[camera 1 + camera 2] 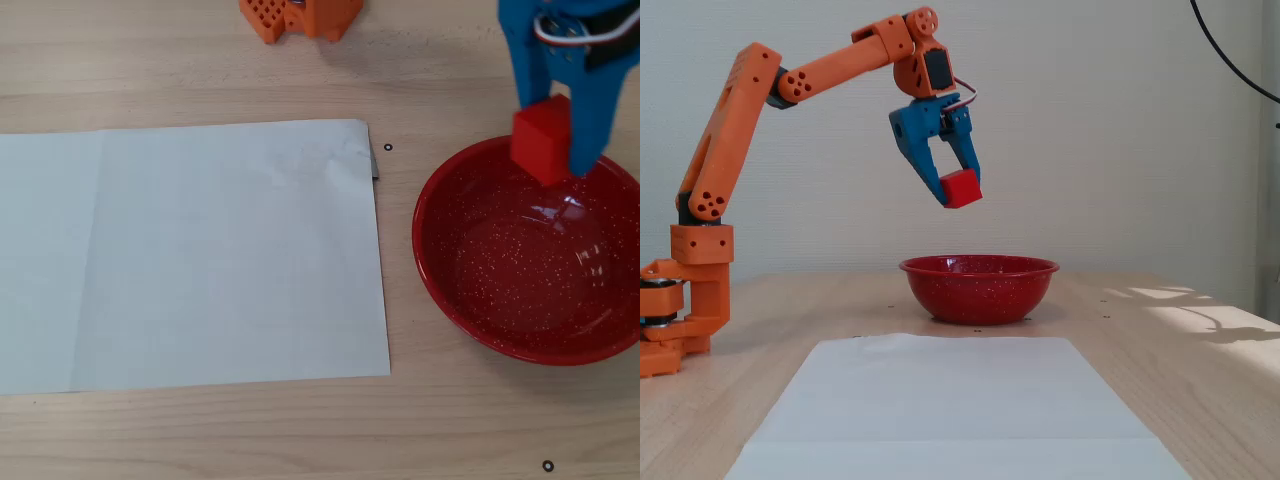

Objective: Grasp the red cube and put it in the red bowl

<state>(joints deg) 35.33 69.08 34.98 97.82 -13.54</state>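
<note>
one red cube (541, 143) in gripper (560, 150), one red bowl (470, 300).

blue fingers (583, 120) clamping red cube (541, 143), over red bowl (450, 300) rim

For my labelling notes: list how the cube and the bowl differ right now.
The cube is small, boxy and matte; the bowl is far wider, round, glossy and white-speckled. The cube hangs in the gripper, high in the air; the bowl sits on the table, empty. Both are red.
</note>
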